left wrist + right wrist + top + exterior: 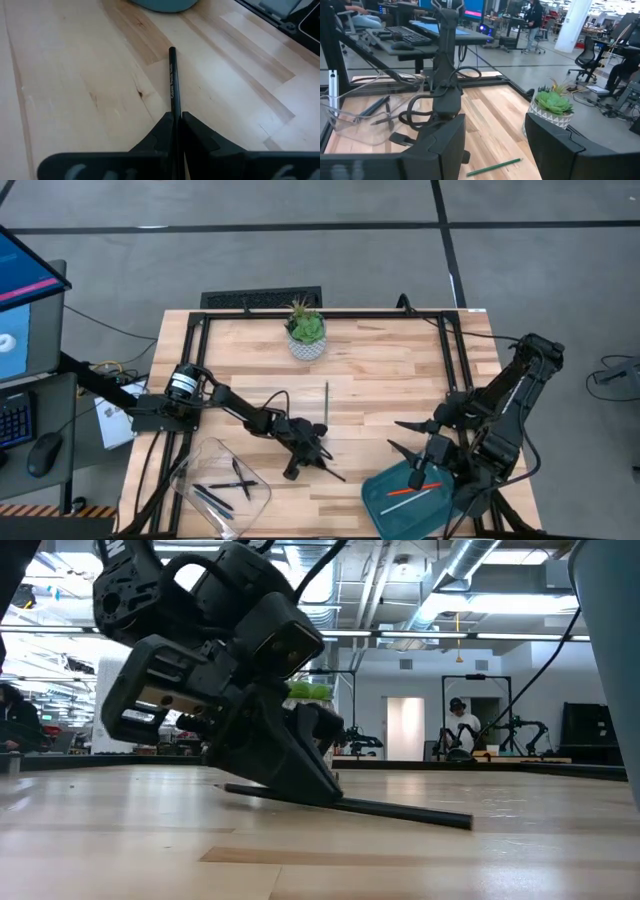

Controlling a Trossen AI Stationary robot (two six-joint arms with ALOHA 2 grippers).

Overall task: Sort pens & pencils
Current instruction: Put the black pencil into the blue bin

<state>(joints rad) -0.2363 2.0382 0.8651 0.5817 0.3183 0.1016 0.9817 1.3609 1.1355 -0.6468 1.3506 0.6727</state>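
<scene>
My left gripper (pixel 318 452) is low over the table's middle front, shut on a black pencil (pixel 335 472). A grey-green pencil (pixel 326 402) lies on the bare wood behind it and also shows in the right wrist view (pixel 495 166). A clear tray (pixel 190 470) at the front left holds several dark pens (pixel 225 485). A teal tray (pixel 375 500) at the front right holds an orange-red pen (pixel 415 490). My right gripper (pixel 405 437) is open and empty above the teal tray's far left corner. My left gripper pinches the black pencil's shaft (pixel 173 107) between its two fingers, partway along its length. The fingers (pixel 300 775) slant down at it from the table's left. The pencil lies low along the table (pixel 400 810), its long free end (pixel 171 50) pointing toward the teal tray.
A potted succulent (pixel 306 330) stands at the far middle of the table. A black frame rail (pixel 185 380) runs along the table's left side and far edge. Bare wood lies between the two trays. A desk with a monitor (pixel 25 290) stands off the left.
</scene>
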